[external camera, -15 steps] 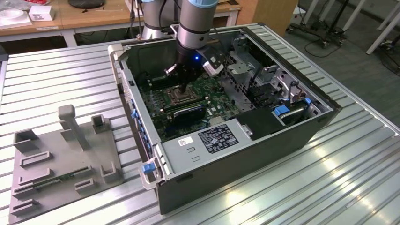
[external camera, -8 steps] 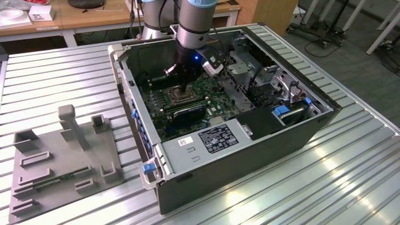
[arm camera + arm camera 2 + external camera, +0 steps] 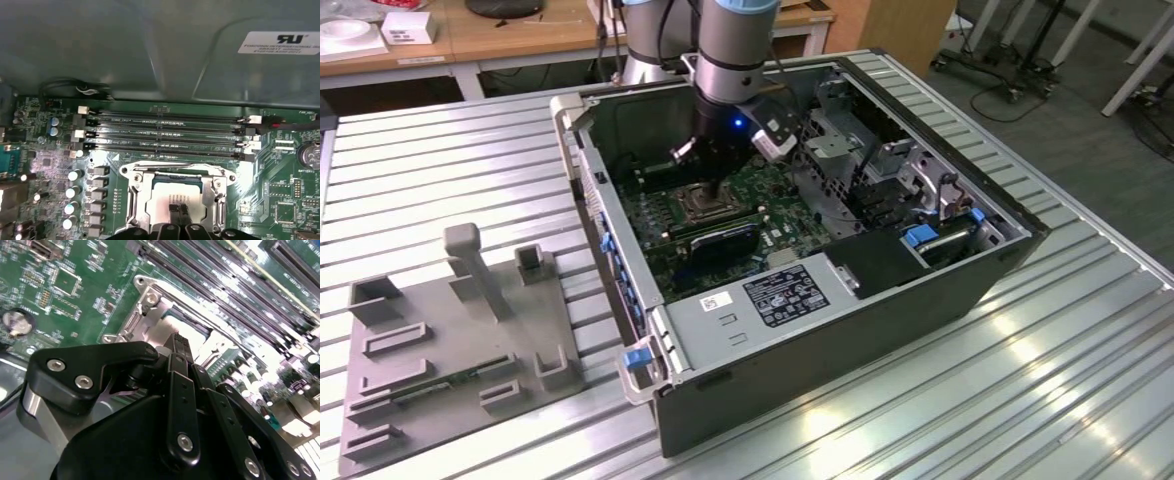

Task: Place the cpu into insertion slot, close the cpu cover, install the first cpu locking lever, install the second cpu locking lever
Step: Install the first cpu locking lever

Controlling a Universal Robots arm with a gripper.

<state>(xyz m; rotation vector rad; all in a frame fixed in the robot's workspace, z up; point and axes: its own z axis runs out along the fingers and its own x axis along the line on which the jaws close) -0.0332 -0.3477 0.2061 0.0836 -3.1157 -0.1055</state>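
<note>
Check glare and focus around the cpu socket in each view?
Second wrist view: glare washes out the memory slots; gripper linkage dark and close. First wrist view: evenly lit, cpu clear, case wall soft. Exterior view: the arm shadows the insertion slot; table slats reflect light.

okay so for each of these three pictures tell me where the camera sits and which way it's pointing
Exterior view: off the arm, above the table, looking down into the open computer case; the arm and gripper reach inside.
First wrist view: on the arm, facing the motherboard, the insertion slot and the gripper's fingertips.
Second wrist view: on the arm behind the gripper, tilted toward the slot.
Both wrist views share the slot.
</note>
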